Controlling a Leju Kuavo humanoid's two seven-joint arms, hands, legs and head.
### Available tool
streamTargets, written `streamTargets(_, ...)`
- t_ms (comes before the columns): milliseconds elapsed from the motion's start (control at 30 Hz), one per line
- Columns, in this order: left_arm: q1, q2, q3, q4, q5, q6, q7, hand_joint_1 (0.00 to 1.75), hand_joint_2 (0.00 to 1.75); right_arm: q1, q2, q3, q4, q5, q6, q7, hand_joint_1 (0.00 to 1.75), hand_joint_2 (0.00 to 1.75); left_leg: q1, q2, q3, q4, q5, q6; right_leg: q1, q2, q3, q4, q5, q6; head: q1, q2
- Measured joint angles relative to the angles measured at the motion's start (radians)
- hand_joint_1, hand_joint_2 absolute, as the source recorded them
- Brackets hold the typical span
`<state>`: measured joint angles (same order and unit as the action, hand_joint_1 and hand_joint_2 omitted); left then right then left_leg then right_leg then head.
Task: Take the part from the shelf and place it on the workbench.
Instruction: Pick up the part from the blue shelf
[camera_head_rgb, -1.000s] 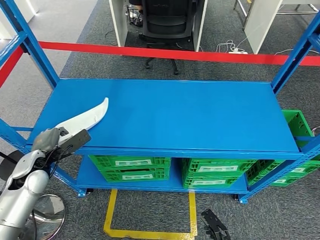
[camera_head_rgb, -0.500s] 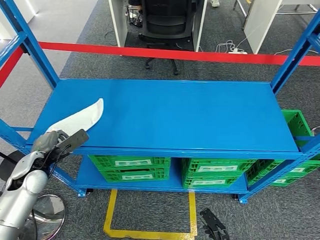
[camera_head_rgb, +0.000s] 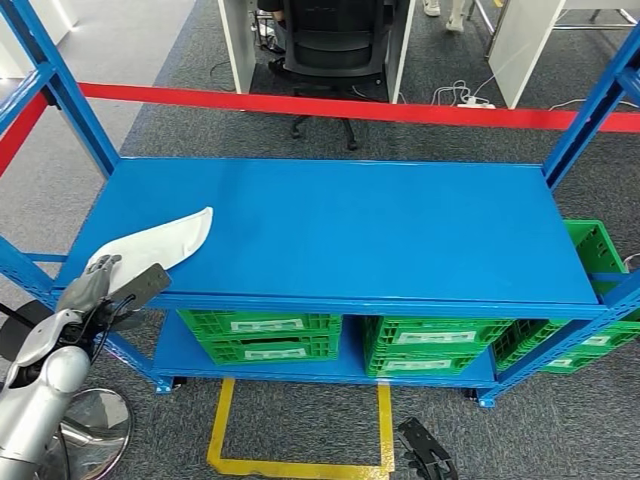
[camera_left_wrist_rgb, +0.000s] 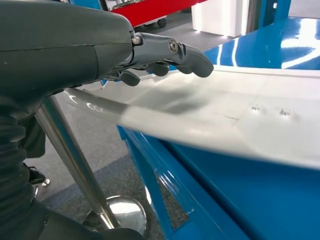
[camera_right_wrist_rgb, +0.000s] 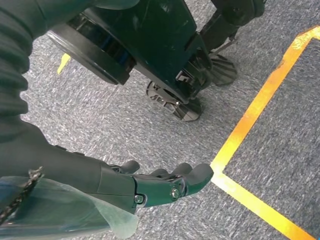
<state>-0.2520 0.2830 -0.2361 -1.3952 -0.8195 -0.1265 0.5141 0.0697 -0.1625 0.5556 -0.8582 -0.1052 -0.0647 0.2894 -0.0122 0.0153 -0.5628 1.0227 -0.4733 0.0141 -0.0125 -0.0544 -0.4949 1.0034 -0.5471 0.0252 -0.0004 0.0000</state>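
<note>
Since a moment ago your left robot hand (camera_head_rgb: 96, 283) has slid down and toward you, to the near left corner of the blue shelf (camera_head_rgb: 362, 225), and the white part (camera_head_rgb: 155, 243) has come along with it. You can see the part's far tip is now a bit lower and flatter than before.

You will find the white part lying long and curved on the left end of the top shelf board. Its near end sticks out over the shelf's front edge, right where your left robot hand is. In the left wrist view, the fingers (camera_left_wrist_rgb: 188, 54) reach out over the top of the part (camera_left_wrist_rgb: 241, 117), with the thumb side lower down. It looks like a grip on the near end, but you cannot tell for sure if the fingers are pressing it.

Your right robot hand (camera_right_wrist_rgb: 166, 182) hangs low over the grey carpet (camera_right_wrist_rgb: 113, 115). Its fingers are a little curled and apart, and nothing is in them. Just beside it on the floor is a yellow tape line (camera_right_wrist_rgb: 256, 107).

Under the top board, green crates (camera_head_rgb: 260, 335) sit on the lower shelf. More green crates (camera_head_rgb: 596, 250) sit at the far right. A red bar (camera_head_rgb: 340, 105) runs across behind the shelf, and a black office chair (camera_head_rgb: 336, 45) stands past it.
</note>
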Motion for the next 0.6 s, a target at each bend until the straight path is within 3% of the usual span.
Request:
streamTargets(533,0.014,0.01,0.012,0.018,-0.011,0.008,0.0,0.01,1.75,0.004,0.0,0.003,-0.004,-0.001,0.0,-0.002,0.0,1.75,0.0,0.0,0.0,0.0,0.0,0.0,0.0,0.0,0.0,0.0,0.0,0.0,0.0,0.0)
streamTargets(567,0.014,0.01,0.012,0.018,-0.015,0.008,0.004,0.23,1.75,0.004,0.0,0.003,-0.005,-0.001,-0.001,0.001,0.0,1.75,0.0,0.0,0.0,0.0,0.0,0.0,0.0,0.0,0.0,0.0,0.0,0.0,0.0,0.0)
streamTargets(600,0.014,0.01,0.013,0.018,-0.021,0.009,0.008,0.61,1.75,0.005,0.0,0.003,-0.007,-0.001,-0.001,0.005,0.0,1.75,0.0,0.0,0.0,0.0,0.0,0.0,0.0,0.0,0.0,0.0,0.0,0.0,0.0,0.0)
